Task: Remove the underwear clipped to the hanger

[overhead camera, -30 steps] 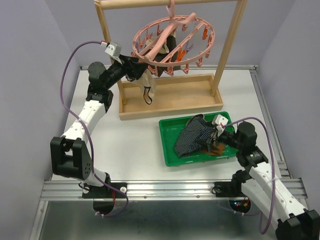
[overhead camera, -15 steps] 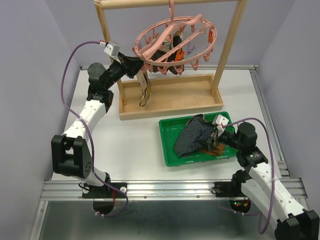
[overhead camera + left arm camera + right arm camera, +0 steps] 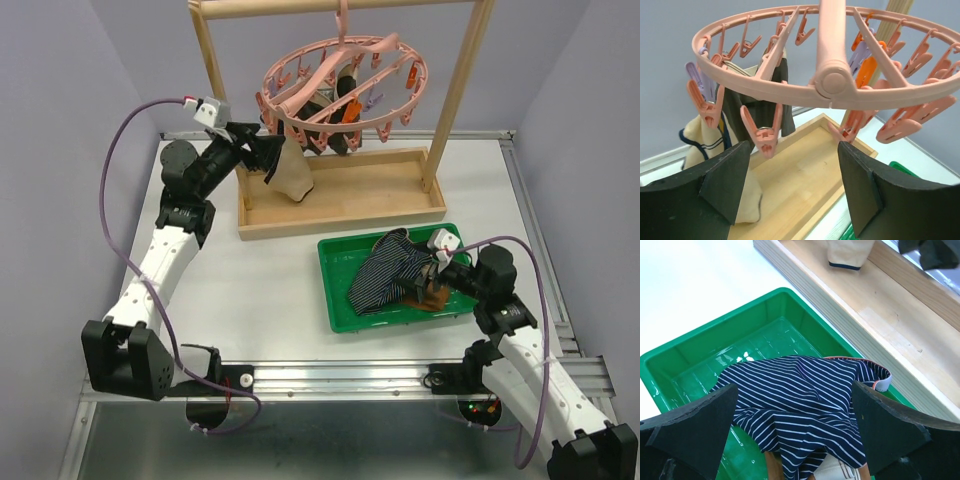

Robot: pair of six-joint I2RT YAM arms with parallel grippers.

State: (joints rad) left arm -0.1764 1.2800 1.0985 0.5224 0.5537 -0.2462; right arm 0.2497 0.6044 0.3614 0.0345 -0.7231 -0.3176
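The pink hanger hangs from the wooden frame, and dark underwear is clipped under it. Beige underwear droops from the ring's left side, its lower end above the frame's wooden base. My left gripper is just left of it, open and holding nothing. In the left wrist view the hanger fills the top, with the dark underwear and the beige underwear beside my left finger. My right gripper stands open over navy striped underwear in the green tray.
The tall wooden frame has a boxed base and two posts, one at the right. Brown underwear and a beige piece lie under the striped one in the tray. Purple walls close in both sides.
My left arm has drawn back to the left and a little lower. The beige underwear beside it has shifted and the hanger has swung. The right arm has not moved.
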